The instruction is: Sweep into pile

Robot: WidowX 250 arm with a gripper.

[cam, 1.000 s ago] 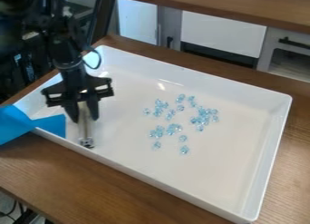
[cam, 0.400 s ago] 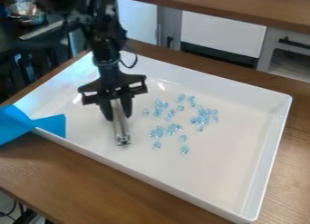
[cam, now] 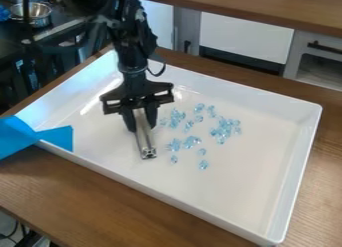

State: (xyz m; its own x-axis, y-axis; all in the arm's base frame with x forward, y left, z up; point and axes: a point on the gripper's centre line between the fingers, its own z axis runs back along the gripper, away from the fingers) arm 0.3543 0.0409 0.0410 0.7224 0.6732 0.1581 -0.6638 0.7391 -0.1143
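The black gripper (cam: 140, 122) hangs over the left-centre part of the white tray (cam: 220, 203), shut on a metal bar (cam: 144, 136) that slants down between its fingers. The bar's lower end is at or just above the tray floor. Right of the bar, several pale blue crystals lie loosely scattered over the middle of the tray; one group (cam: 224, 128) is denser on the right, another (cam: 182, 143) sits closer to the bar, and a single crystal (cam: 203, 165) lies toward the front.
Blue tape or cloth (cam: 33, 138) lies over the tray's left corner. The tray has raised walls and stands on a brown wooden table (cam: 100, 203). A metal pot (cam: 33, 13) is behind at the upper left, and a wooden shelf edge (cam: 254, 8) crosses the back.
Still holding the metal bar, the gripper has moved right across the tray from its left side, toward the crystals. Crystals nearest the bar have shifted slightly at most.
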